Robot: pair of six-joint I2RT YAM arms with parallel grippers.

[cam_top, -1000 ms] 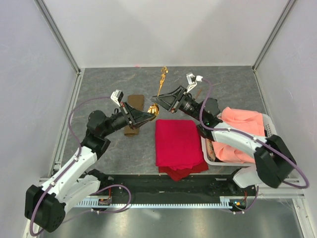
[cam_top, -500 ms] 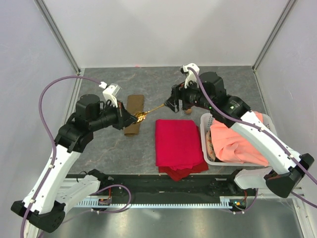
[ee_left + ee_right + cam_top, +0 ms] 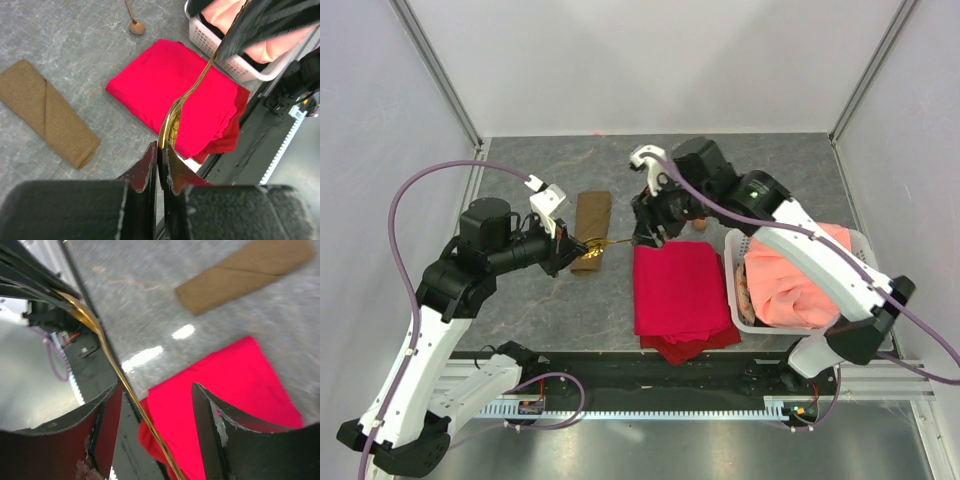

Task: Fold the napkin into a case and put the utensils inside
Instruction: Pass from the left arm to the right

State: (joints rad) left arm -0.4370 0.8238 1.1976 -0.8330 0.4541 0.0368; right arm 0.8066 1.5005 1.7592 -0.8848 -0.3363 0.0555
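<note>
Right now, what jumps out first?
A gold utensil spans mid-air between the arms: the left gripper is shut on one end, the right gripper open around its handle. Below, a bright red cloth lies centre-table, with the folded olive case just left of it.

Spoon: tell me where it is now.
Left wrist view: the spoon lies flat on the table just past the red cloth's far edge, near the white basket.
</note>
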